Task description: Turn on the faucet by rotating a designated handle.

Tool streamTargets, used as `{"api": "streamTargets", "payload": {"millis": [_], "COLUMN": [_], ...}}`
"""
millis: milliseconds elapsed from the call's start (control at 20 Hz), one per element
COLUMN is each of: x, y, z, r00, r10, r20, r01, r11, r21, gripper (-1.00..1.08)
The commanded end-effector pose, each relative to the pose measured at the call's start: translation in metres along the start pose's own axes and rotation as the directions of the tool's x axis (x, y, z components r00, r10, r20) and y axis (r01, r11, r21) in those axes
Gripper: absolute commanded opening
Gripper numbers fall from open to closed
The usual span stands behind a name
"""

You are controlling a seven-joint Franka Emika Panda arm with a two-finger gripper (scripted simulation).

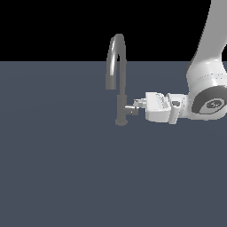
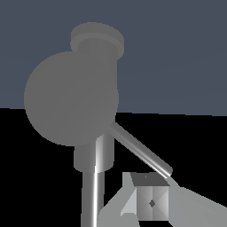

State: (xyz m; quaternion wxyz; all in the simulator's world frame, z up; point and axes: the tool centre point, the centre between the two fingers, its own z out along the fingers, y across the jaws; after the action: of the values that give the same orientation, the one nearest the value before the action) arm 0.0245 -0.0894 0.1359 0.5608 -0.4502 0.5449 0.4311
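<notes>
You see the faucet (image 1: 120, 88) standing upright mid-scene on the grey floor (image 1: 66, 177). The handle (image 1: 130, 109) juts from its lower body toward the exterior view's right. The gripper (image 1: 138, 104) reaches in horizontally at the handle's tip; finger spread cannot be told. Wrist view shows the lever rod (image 2: 139, 149) just beside a fingertip (image 2: 151, 201).

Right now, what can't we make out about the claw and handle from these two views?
- Claw contact with the handle: exterior view, too small to tell touching or apart.
- Claw state: wrist view shows both fingers, the right one beside the lever rod; bottom edge cuts the rest.
- Faucet spout: wrist view, out of frame past the bottom edge.
- Arm: cut off by exterior view's right edge.
</notes>
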Motion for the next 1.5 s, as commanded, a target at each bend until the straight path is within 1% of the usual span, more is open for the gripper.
{"api": "streamTargets", "payload": {"millis": [0,100,150,200,650,700,750,1350,1400,1450], "x": [0.022,0.034,0.034,0.012,0.071,0.071,0.044,0.097,0.097,0.062], "y": [0.014,0.022,0.022,0.009,0.024,0.024,0.012,0.008,0.008,-0.003], "z": [0.0,0.0,0.0,0.0,0.0,0.0,0.0,0.0,0.0,-0.004], "r00": [1.0,1.0,1.0,1.0,1.0,1.0,1.0,1.0,1.0,1.0], "r10": [0.022,0.029,0.029,-0.007,0.03,0.03,-0.012,0.029,0.029,-0.025], "r20": [-0.001,-0.001,-0.001,0.003,-0.001,-0.001,0.007,0.0,0.0,0.016], "r01": [-0.022,-0.029,-0.029,0.007,-0.03,-0.03,0.012,-0.029,-0.029,0.025], "r11": [1.0,1.0,1.0,1.0,1.0,1.0,1.0,1.0,1.0,1.0], "r21": [0.0,-0.001,-0.001,-0.002,-0.002,-0.002,-0.004,-0.002,-0.002,-0.011], "gripper": [-1.0,-1.0,-1.0,-1.0,-1.0,-1.0,-1.0,-1.0,-1.0,-1.0]}}
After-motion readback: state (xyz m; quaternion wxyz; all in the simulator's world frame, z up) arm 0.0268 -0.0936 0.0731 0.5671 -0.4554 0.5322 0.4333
